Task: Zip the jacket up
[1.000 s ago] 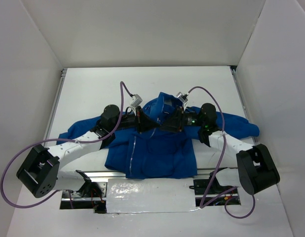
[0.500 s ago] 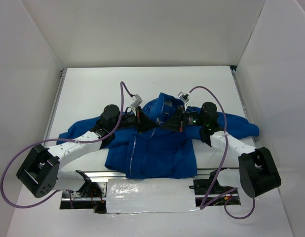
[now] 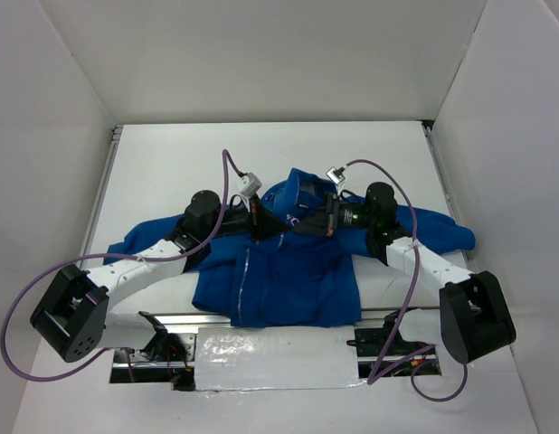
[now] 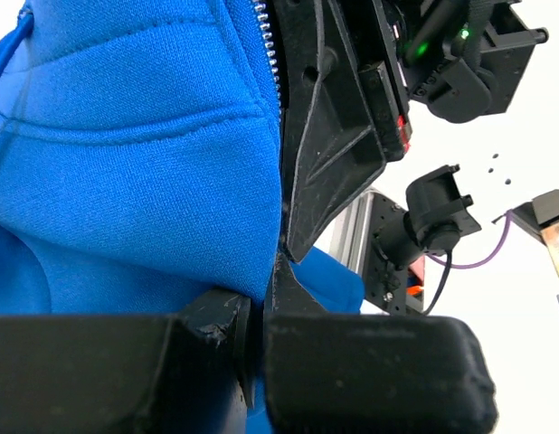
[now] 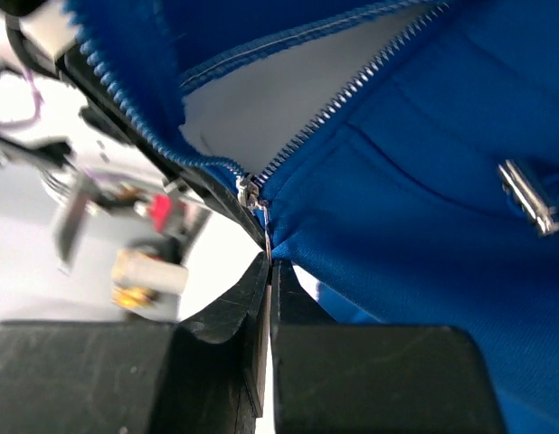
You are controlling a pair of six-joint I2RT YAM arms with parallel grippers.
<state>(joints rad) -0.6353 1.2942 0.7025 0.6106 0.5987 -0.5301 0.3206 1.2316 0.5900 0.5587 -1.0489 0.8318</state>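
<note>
The royal-blue jacket (image 3: 288, 280) lies flat on the table, collar at the far side and sleeves spread left and right. My left gripper (image 3: 260, 226) is shut on the jacket's fabric (image 4: 126, 163) beside the silver zipper teeth (image 4: 269, 45). My right gripper (image 3: 308, 223) faces it across the chest and is shut on the pull tab of the zipper slider (image 5: 251, 192). Above the slider the two rows of teeth part and the white lining (image 5: 270, 99) shows. The zipper (image 3: 241, 280) runs closed down to the hem.
A metal rail (image 3: 207, 318) runs along the table's near edge, with a shiny sheet (image 3: 275, 357) in front of it. White walls close in the sides and back. Purple cables (image 3: 227, 176) loop over both arms. A silver clasp (image 5: 528, 197) sits on the jacket front.
My right arm has shifted slightly left and toward the collar, and its gripper has closed on the pull tab. The left arm holds the fabric in nearly the same place.
</note>
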